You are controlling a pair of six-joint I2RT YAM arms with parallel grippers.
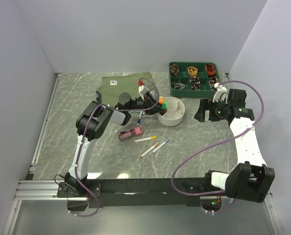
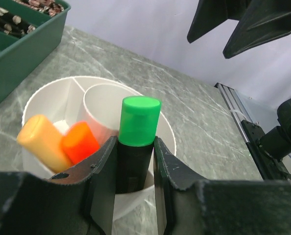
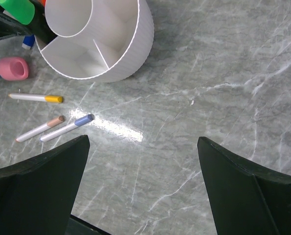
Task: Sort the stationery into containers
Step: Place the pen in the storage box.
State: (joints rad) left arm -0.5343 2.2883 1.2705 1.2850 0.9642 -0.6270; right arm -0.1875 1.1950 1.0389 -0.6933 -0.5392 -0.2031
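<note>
My left gripper is shut on a green-capped black highlighter, holding it upright over the near rim of the white round tub. Two orange highlighters stand in a tub compartment beside it. On the table lie a pink-ended clear tube of pens and three thin white pens, one yellow-capped, one brown-capped and one blue-capped. My right gripper is open and empty, hovering right of the tub.
A dark green compartment tray of small items stands behind the tub. A folded olive shirt lies at the back, under the left arm. Another thin pen lies below the left wrist. White walls enclose the table.
</note>
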